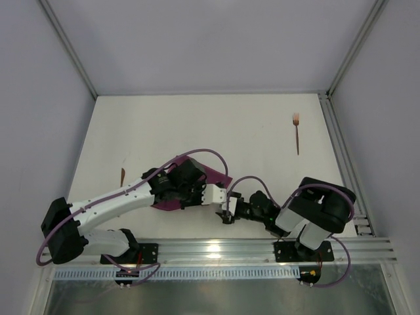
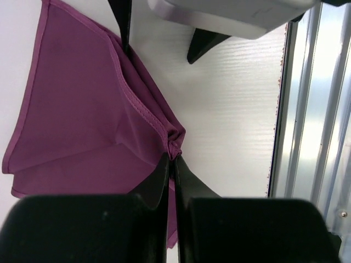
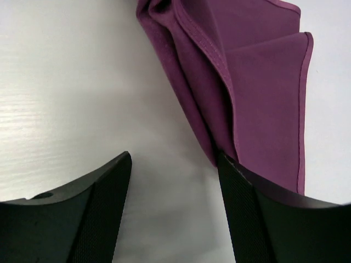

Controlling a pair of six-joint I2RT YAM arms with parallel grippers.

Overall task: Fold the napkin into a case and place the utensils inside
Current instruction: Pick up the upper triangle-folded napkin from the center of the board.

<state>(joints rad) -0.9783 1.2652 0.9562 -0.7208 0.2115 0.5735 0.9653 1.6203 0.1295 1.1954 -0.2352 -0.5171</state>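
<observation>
Left wrist view: left gripper (image 2: 173, 161) jaws together, clamped on a bunched corner of the napkin (image 2: 82, 120). Cloth fans out up-left from the pinch in at least two layers, stitched hem showing. Napkin's left edge is in view; its lower part is hidden behind the gripper body. Bare white table (image 2: 230, 120) lies btwn cloth and aluminium rail (image 2: 307, 137) on the right, a strip of free room. At top of frame, right gripper (image 2: 159, 55) w/ jaws apart, one fingertip at the napkin's folded edge, the other over bare table; its white housing (image 2: 230, 13) is cut off by the top edge. Right wrist view: jaws apart, table visible btwn them. The finger (image 3: 263, 219) on the frame's right sits at the napkin's near fold; touching vs. just beside is not clear. Cloth is layered and runs off the top of frame; open table to the left. Top view: both grippers meet near the table's near edge, just ahead of the rail. Napkin mostly hidden under the left arm's wrist (image 1: 177, 180), only maroon slivers show. Fork (image 1: 297, 136) lies far right, well apart, near the side rail (image 1: 341, 157). Second utensil (image 1: 123, 176) lies by the left edge, small, type unclear. Far half of table is open; walls (image 1: 33, 98) close it in on three sides.
</observation>
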